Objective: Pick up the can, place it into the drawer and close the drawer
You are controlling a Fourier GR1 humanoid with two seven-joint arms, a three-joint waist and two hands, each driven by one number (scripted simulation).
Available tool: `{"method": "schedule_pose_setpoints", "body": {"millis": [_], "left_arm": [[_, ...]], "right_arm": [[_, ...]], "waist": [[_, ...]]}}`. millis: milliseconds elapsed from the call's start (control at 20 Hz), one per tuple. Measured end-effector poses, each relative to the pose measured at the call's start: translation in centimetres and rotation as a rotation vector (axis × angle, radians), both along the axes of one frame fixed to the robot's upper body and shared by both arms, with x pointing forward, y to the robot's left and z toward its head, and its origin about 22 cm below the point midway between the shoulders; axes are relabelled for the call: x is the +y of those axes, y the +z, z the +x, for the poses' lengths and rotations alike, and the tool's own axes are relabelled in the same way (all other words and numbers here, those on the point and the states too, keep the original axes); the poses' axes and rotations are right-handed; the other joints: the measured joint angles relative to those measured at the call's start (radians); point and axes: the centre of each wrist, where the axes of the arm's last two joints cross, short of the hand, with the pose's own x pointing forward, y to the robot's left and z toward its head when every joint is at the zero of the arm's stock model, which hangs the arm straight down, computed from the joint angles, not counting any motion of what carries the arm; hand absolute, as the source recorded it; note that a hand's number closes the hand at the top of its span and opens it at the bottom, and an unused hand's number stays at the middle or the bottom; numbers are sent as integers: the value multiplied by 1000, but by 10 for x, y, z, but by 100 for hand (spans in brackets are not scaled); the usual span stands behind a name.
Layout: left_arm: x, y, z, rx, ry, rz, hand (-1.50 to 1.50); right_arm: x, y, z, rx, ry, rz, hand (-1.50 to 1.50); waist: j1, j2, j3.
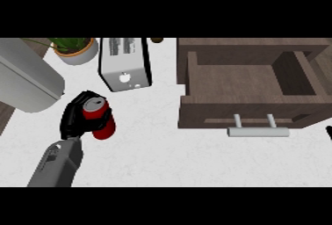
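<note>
A red can (pixel 100 117) with a silver top stands at the left of the white counter. My left hand (pixel 77 115) is curled round it from the left, hiding part of its side. The wooden drawer (pixel 246 79) stands open at the right, its inside bare, with a silver bar handle (pixel 257 131) on its front. Only a dark sliver of my right hand (pixel 329 132) shows at the right edge; its fingers are hidden.
A silver toaster (pixel 124 63) stands just behind the can. A potted plant (pixel 74 48) sits at the back left, and a large grey rounded object (pixel 26 81) lies along the left edge. White counter (pixel 162 149) spreads between the can and the drawer.
</note>
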Motion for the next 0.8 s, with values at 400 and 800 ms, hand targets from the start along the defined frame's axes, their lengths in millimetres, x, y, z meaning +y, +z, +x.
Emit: {"method": "schedule_pose_setpoints", "body": {"millis": [400, 800], "left_arm": [[-25, 42, -9, -49, -40, 21, 150], [-82, 107, 8, -113, -111, 75, 150]], "right_arm": [[1, 4, -3, -1, -3, 1, -150], [0, 6, -1, -11, -14, -3, -150]], "waist": [[1, 0, 0], [-3, 0, 0]]}}
